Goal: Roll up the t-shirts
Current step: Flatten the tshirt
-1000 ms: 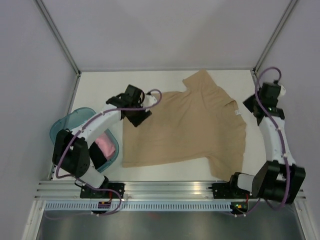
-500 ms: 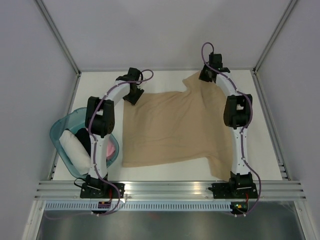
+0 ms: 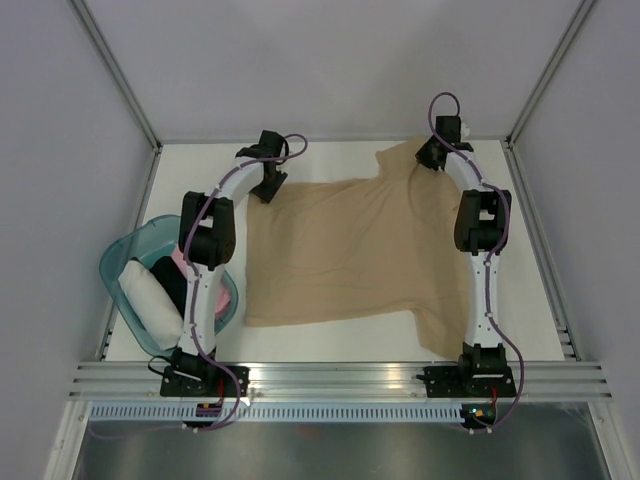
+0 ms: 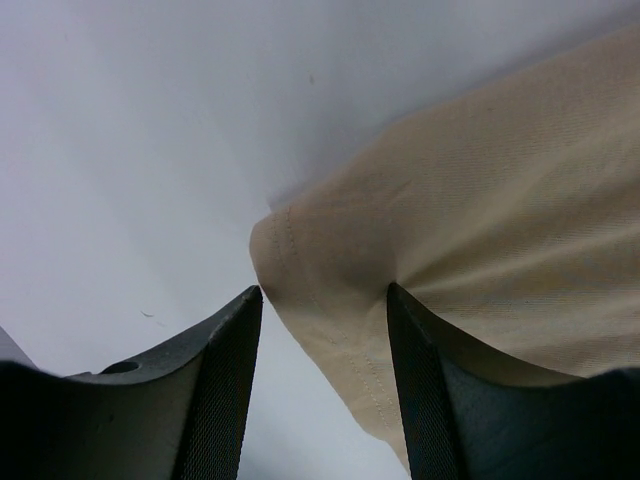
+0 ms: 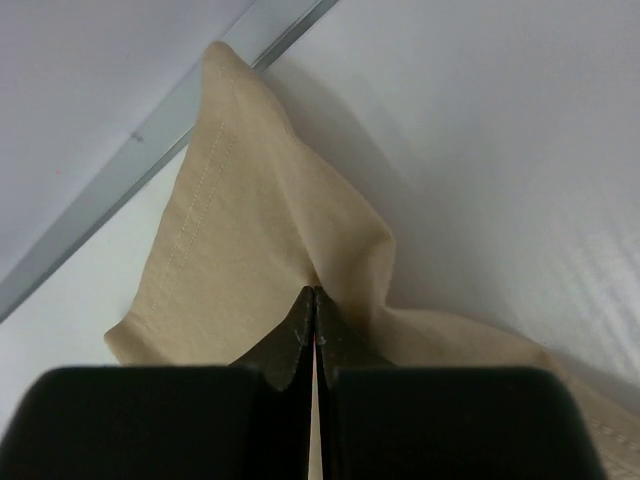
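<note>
Both arms have swung out to the far side of the tan t-shirt, and its far sleeve has been drawn a little to the right. The shirt lies spread flat on the bench, its long axis running across, hem to the left and sleeves to the right. The right pincer is closed tight on a fold of the far sleeve. The left pincer stands partly open astride the shirt's far hem corner, not clamping it. Just left of the hem sits a teal basket holding a white rolled bundle and a pink bundle.
</note>
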